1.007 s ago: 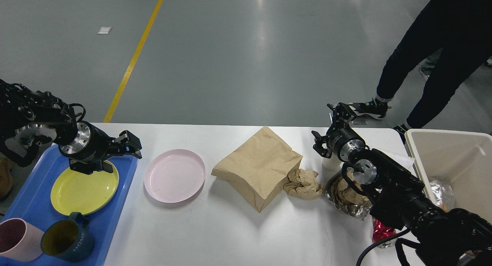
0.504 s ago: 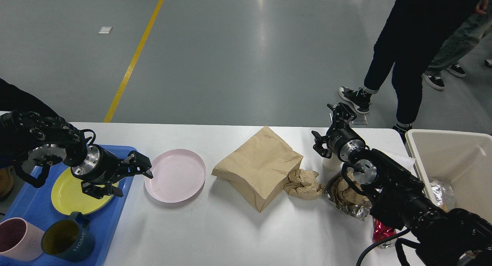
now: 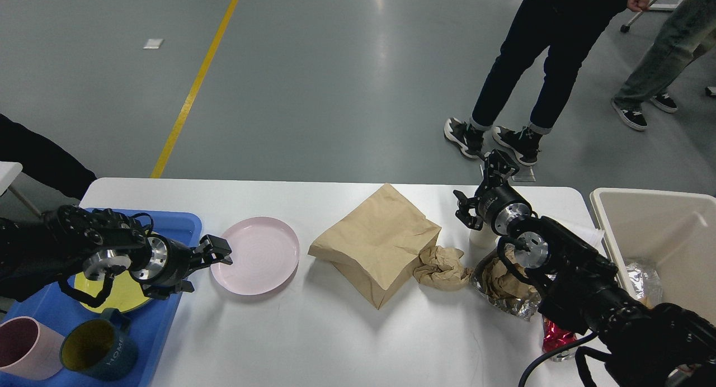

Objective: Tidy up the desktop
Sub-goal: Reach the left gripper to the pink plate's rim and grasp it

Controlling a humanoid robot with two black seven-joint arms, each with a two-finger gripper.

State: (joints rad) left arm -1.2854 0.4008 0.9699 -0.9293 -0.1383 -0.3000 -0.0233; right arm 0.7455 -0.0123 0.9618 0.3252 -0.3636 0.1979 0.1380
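Note:
The white desktop [image 3: 313, 336] holds a pink plate [image 3: 254, 255], a brown paper bag [image 3: 377, 241], a crumpled brown paper ball [image 3: 442, 267], a foil wrapper with crumpled paper [image 3: 503, 289], a white cup [image 3: 481, 239] and a red wrapper [image 3: 555, 339]. My left gripper [image 3: 202, 265] is open and empty, low at the pink plate's left rim, with one finger touching or just over the rim. My right gripper [image 3: 476, 187] is open and empty, raised above the white cup near the table's far edge.
A blue tray [image 3: 39, 314] at the left holds a yellow plate [image 3: 120, 295], a pink mug [image 3: 22, 348] and a dark mug [image 3: 98, 350]. A beige bin [image 3: 660, 230] at the right holds crumpled foil [image 3: 640, 278]. Two people [image 3: 531, 57] stand beyond the table.
My left gripper has moved down and to the right, from over the blue tray to the pink plate's left rim. My right arm has not moved. The person in dark trousers has walked left.

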